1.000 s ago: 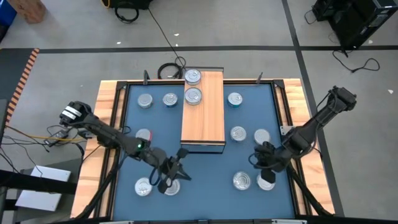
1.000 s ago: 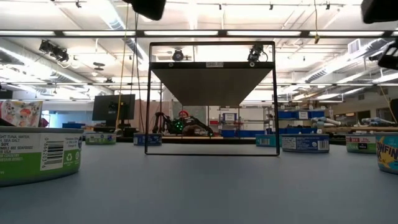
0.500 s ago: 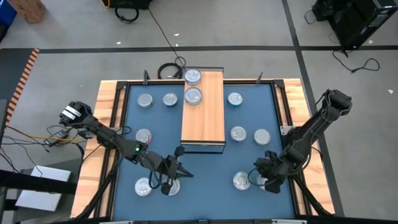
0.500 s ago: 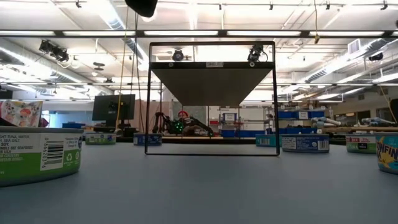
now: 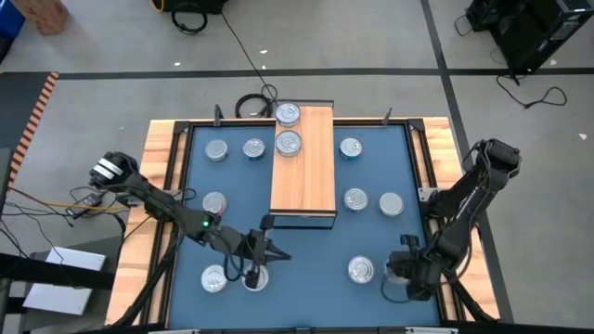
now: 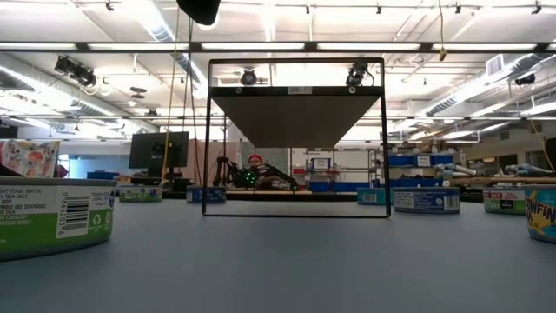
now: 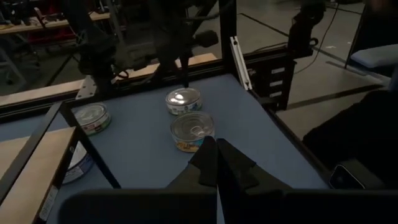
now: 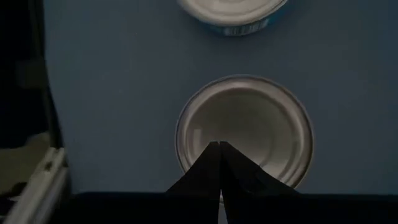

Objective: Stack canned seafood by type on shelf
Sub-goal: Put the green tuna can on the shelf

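a blue mat [image 5: 306,250] covers the wood-edged table [image 5: 156,148], black cable [image 5: 249,104] coiled behind.

In the high view's lower left, the left gripper [image 5: 252,270] covers most of a tin [image 5: 254,279]; at lower right the right gripper [image 5: 402,281] hides the tin beneath it. In the low view, tins at the left [image 6: 54,217] and right [image 6: 541,214] edges are cut off, their label print only partly legible

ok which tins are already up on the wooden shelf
Only two: the tins and at the far end of the shelf, one behind the other. All the other tins sit on the blue mat.
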Robot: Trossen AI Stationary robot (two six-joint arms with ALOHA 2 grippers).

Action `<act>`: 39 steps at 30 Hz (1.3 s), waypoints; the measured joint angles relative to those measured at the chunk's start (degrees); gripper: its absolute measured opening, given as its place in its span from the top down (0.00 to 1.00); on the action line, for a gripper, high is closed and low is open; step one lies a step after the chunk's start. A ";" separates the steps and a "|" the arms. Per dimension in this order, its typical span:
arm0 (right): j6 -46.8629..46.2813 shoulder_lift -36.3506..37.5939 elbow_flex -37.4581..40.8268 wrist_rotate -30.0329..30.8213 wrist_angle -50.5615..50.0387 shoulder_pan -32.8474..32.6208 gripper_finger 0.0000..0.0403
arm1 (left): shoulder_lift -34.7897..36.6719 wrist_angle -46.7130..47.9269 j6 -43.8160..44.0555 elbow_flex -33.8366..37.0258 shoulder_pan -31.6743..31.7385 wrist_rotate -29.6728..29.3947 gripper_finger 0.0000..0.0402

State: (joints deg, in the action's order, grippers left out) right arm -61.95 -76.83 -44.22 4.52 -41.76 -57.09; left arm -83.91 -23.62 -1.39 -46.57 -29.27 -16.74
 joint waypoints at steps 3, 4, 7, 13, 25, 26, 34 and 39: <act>-0.02 -2.99 -0.43 0.62 0.01 -1.67 0.97 | -1.54 -2.39 0.08 0.00 -0.21 -0.06 1.00; 0.00 -4.16 -0.69 0.56 -0.02 -2.03 0.97 | -2.15 -3.18 0.12 0.00 -0.44 -0.09 1.00; 0.19 -7.20 -1.78 0.84 -0.11 -2.48 0.97 | -4.36 -6.51 0.02 -0.02 -0.92 -1.06 1.00; -0.78 -10.05 -3.72 5.61 -0.30 -2.53 0.97 | -10.32 -13.71 -2.14 -1.69 -1.62 -2.21 1.00; -2.99 -8.33 -6.70 15.30 -0.89 -2.42 0.91 | -19.57 -15.73 -6.03 -11.85 -1.26 -2.20 1.00; -3.00 -8.33 -6.94 15.31 -0.87 -2.42 0.89 | -19.64 -15.29 -6.66 -12.43 -1.18 -2.07 1.00; -2.58 -8.42 -7.13 15.56 1.15 -1.53 0.69 | -19.63 -14.33 -10.55 -13.84 -1.01 -1.59 1.00; -2.38 -8.42 -7.13 15.58 1.72 -0.20 0.59 | -19.63 -15.98 -8.63 -13.81 -0.89 -3.14 1.00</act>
State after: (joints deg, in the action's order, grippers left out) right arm -64.33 -85.25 -51.35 20.10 -40.03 -57.28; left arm -103.55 -39.60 -10.02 -60.38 -30.16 -19.88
